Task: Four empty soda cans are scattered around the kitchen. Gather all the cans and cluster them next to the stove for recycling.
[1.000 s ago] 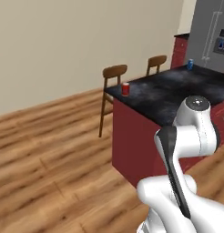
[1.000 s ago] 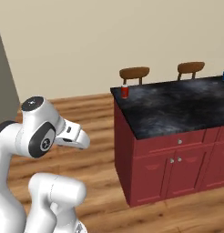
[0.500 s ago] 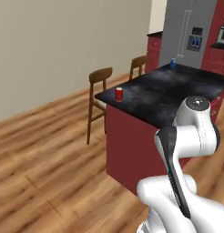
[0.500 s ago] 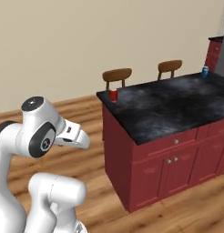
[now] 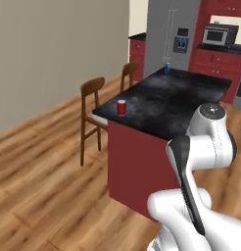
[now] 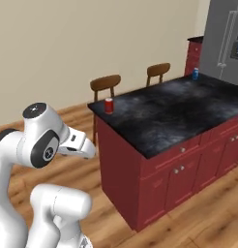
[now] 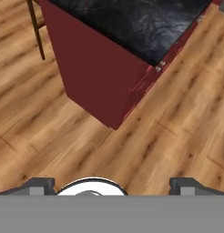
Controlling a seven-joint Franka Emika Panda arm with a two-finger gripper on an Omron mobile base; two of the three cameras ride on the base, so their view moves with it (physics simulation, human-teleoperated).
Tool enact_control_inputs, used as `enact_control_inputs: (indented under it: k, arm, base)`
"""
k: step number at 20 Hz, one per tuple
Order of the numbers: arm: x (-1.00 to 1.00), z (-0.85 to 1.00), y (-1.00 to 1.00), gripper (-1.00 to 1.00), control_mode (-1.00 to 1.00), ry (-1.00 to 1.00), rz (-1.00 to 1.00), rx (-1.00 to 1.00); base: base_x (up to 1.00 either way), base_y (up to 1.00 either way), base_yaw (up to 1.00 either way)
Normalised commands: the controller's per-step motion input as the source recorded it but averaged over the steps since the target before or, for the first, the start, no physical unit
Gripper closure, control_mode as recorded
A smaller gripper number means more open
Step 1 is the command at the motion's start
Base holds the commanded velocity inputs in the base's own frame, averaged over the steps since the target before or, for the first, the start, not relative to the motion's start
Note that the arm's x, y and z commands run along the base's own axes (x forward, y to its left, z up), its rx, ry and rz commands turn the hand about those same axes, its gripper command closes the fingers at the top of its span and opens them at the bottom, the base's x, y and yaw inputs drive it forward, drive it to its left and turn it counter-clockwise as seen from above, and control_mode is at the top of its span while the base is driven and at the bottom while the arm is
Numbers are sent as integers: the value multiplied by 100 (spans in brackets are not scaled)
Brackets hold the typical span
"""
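A red soda can [image 5: 121,107] [image 6: 109,105] stands upright near the corner of the island's black marbled countertop [image 5: 176,98] [image 6: 174,114]. A blue and white soda can [image 5: 167,68] [image 6: 195,73] stands at the far end of the same top. My gripper [image 7: 116,186] is open, its fingertips [image 7: 41,184] wide apart with nothing between them. It hangs over the wooden floor, short of the island's near corner [image 7: 132,22] and well away from both cans. The stove is only just in view.
Two wooden chairs [image 5: 93,90] [image 6: 105,83] stand at the island's far side by the cream wall. A steel fridge [image 5: 171,34] [image 6: 227,38] and a microwave [image 5: 219,35] are at the back, among dark red cabinets. Open wooden floor lies left of the island.
The whole picture has shifted, so the base has moved: the island now sits nearer and more central, and the fridge has come into view. The cans have not moved on the counter.
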Motion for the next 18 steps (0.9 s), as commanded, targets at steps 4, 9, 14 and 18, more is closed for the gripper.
enact_control_inputs:
  k: [4, 9, 14, 18]
  arm:
    - [0, 0, 0, -100, 100, 0, 0, 0]
    - [0, 0, 0, -100, 100, 0, 0, 0]
    - [0, 0, 0, -100, 100, 0, 0, 0]
    - [0, 0, 0, -100, 100, 0, 0, 0]
  base:
    - [19, 69, -35]
    - [15, 72, -35]
    - [9, 66, -33]
    - [14, 60, -30]
